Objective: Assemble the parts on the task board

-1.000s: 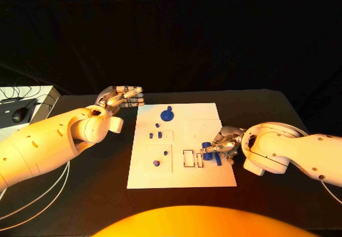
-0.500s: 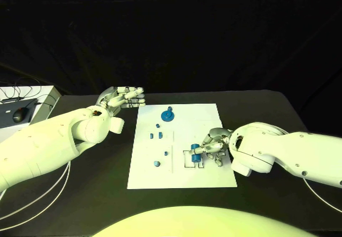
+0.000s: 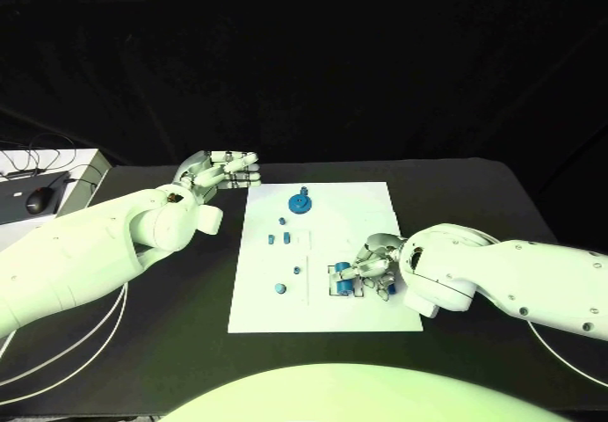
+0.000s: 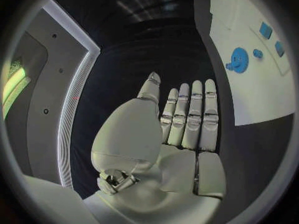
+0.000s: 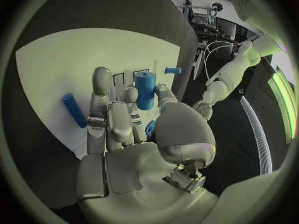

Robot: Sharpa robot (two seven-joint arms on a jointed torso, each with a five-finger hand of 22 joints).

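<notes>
I see my right hand (image 3: 370, 264) down on the near right part of the white board (image 3: 342, 312), which lies in the middle of the black tabletop (image 3: 481, 198). Its fingers (image 5: 102, 92) are closed round a blue cylinder (image 5: 145, 89), pinched between thumb and fingers with the piece lying on its side. From my head view the cylinder (image 3: 342, 278) sits right at the small rectangular slots on the board, though I cannot tell whether it touches the surface. A thinner blue rod (image 5: 74, 109) lies flat on the board just beside my fingers, on the side away from the thumb.

My left hand (image 3: 218, 170) hangs above the tabletop off the far left corner of the board, well apart from it. It holds nothing; in the left wrist view the fingers (image 4: 190, 117) are straight and side by side, with the thumb set apart.

On the far part of the board I see a blue disc (image 3: 299, 205) with a knob. Between it and my right hand sit several small blue pieces (image 3: 280, 239), and a rounded one (image 3: 278, 289) lies near the board's left edge.

At the left edge of the head view a computer mouse (image 3: 40, 200) rests on a pale surface.
</notes>
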